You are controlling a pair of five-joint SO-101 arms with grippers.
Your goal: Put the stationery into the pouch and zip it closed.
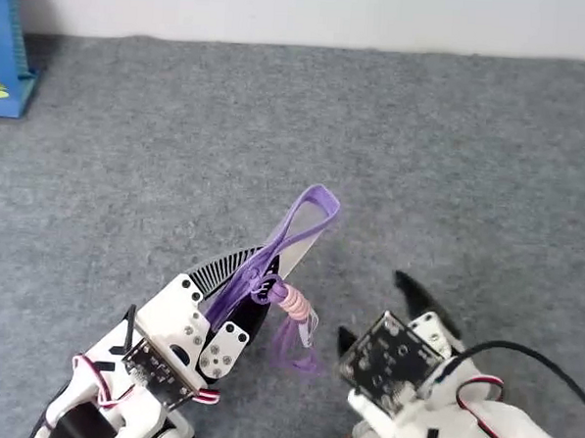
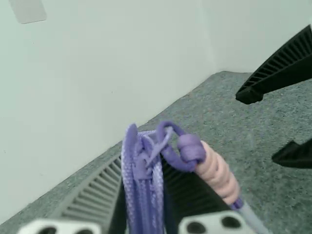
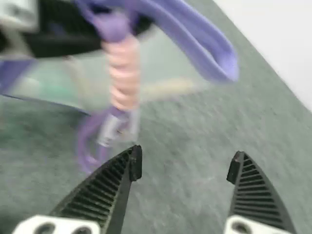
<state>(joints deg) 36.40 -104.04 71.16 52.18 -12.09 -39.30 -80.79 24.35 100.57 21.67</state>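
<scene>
The clear, purple-trimmed pouch [image 1: 289, 240] was held off the grey table [image 1: 443, 158], pinched at its zip edge by the left gripper [image 1: 242, 287]; the right gripper [image 3: 186, 161] was spread wide with nothing in it, just beside the pink coiled zip charm [image 3: 122, 68]; pale shapes inside suggested stationery already loaded, but they were blurred; whether the zip was fully drawn could not be made out, so the closing was judged possibly unfinished.

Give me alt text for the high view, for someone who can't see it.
Seen from above, the left gripper clamps a purple-edged pouch over a grey table, a pink zipper charm dangling from it. The right gripper sits open beside it.
</scene>
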